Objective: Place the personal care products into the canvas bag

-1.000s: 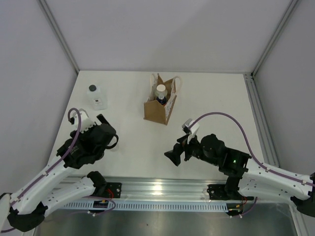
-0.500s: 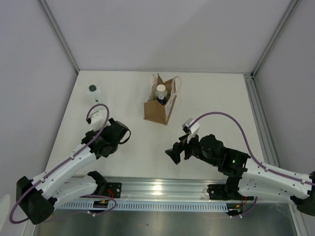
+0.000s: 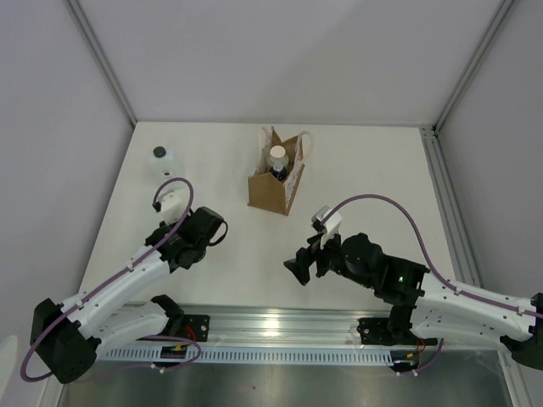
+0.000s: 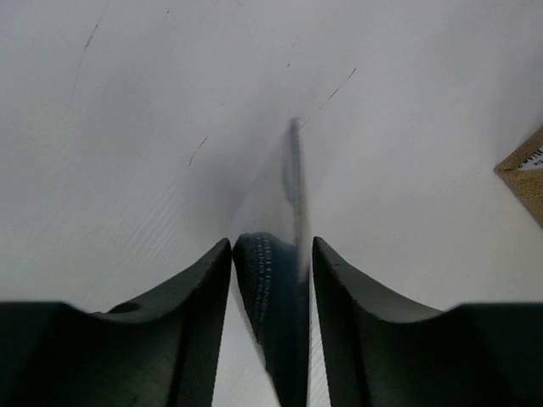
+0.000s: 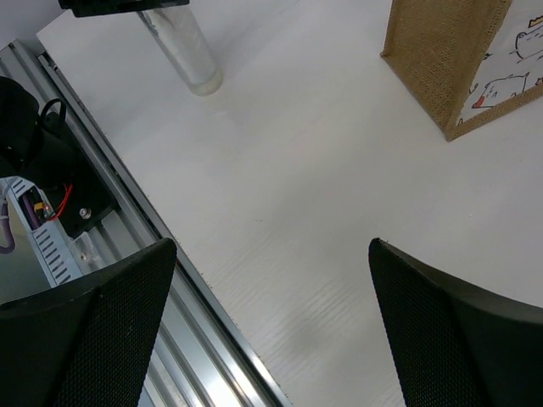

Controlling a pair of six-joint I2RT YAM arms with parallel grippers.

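Clear bottle [image 3: 159, 156] upright, outside canvas bag [image 3: 270, 193]

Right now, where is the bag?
In the top view, the bag stands upright at the middle of the table, toward its far edge, with the clear bottle off to its left.

No legible words, brand names or numbers anywhere. On the whitish side panel [image 5: 507, 80] of the canvas bag [image 5: 428, 59], seen from the right wrist, only a printed line drawing of a cartoon animal with small red accents, plus a few dark strokes above it, too small to read as letters. At the bag's corner in the left wrist view, a tiny dark printed mark, cut off by the frame edge and illegible. On the clear bottle [image 3: 161, 161], no readable label from above
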